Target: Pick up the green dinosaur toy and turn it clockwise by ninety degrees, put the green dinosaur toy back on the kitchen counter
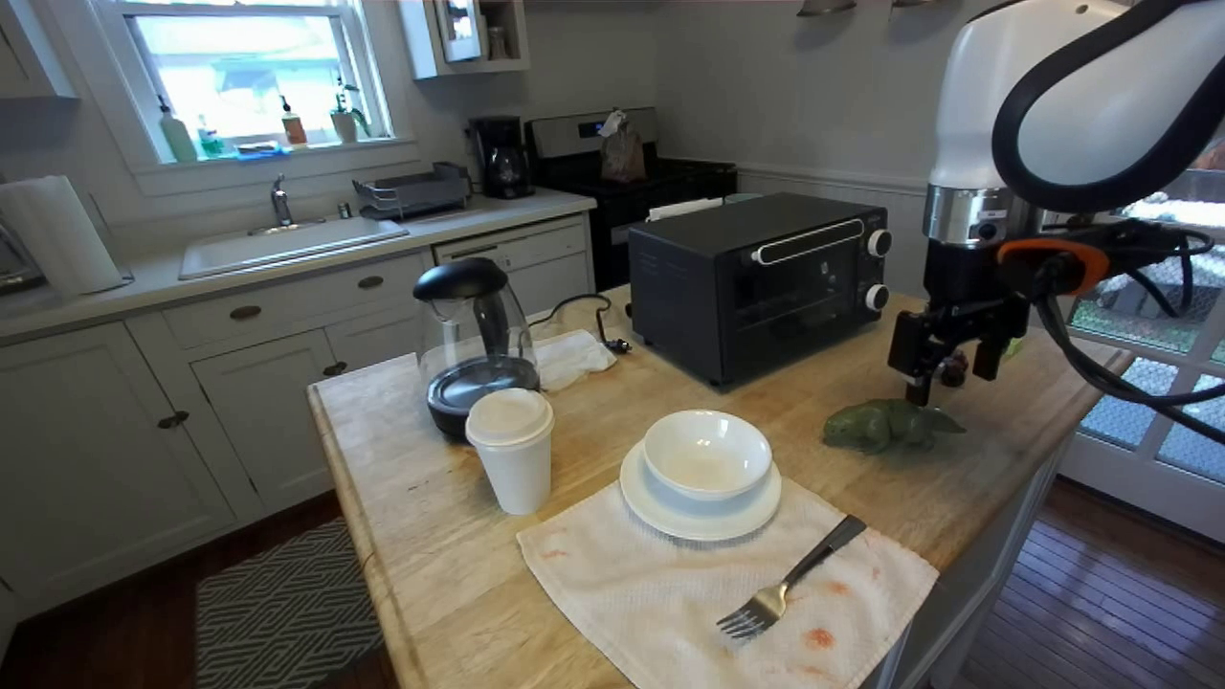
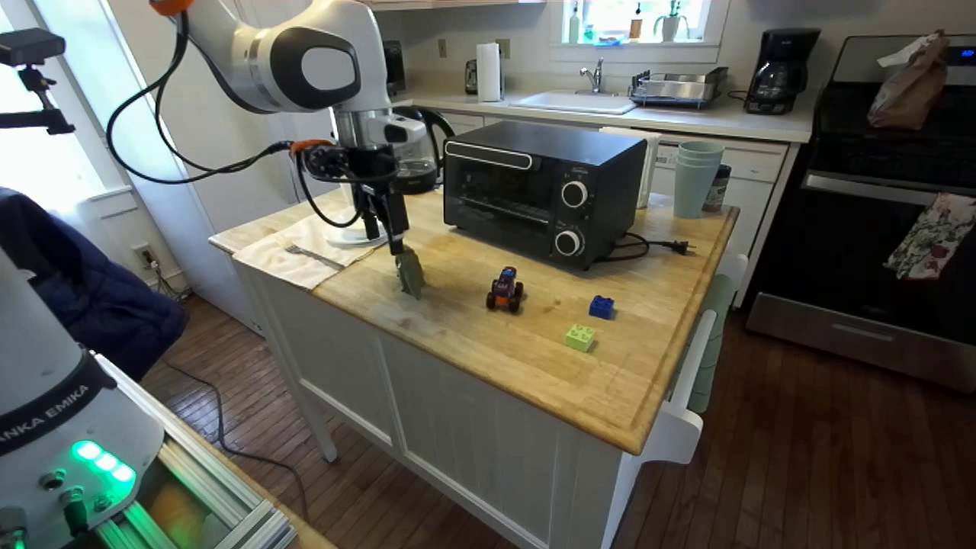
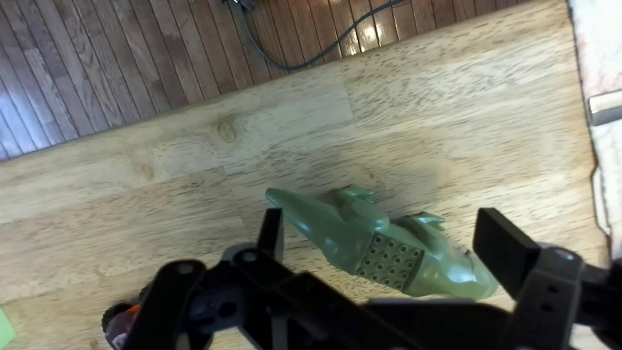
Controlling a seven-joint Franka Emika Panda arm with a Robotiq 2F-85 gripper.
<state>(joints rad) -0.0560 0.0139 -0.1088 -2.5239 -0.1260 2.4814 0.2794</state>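
Hanging spread and empty, the gripper point(image 3: 381, 228) frames the green dinosaur toy point(image 3: 388, 260), lower centre-right of the wrist view.
Closing lengthwise on its slanted body could make it slip askew across the kitchen counter point(image 3: 291, 141).

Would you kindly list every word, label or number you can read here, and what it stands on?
"ANKA EMIKA": robot base, in an exterior view, cut off by the frame's edge.
Too small or blurred to read: markings on the toaster oven, stove display, arm label.
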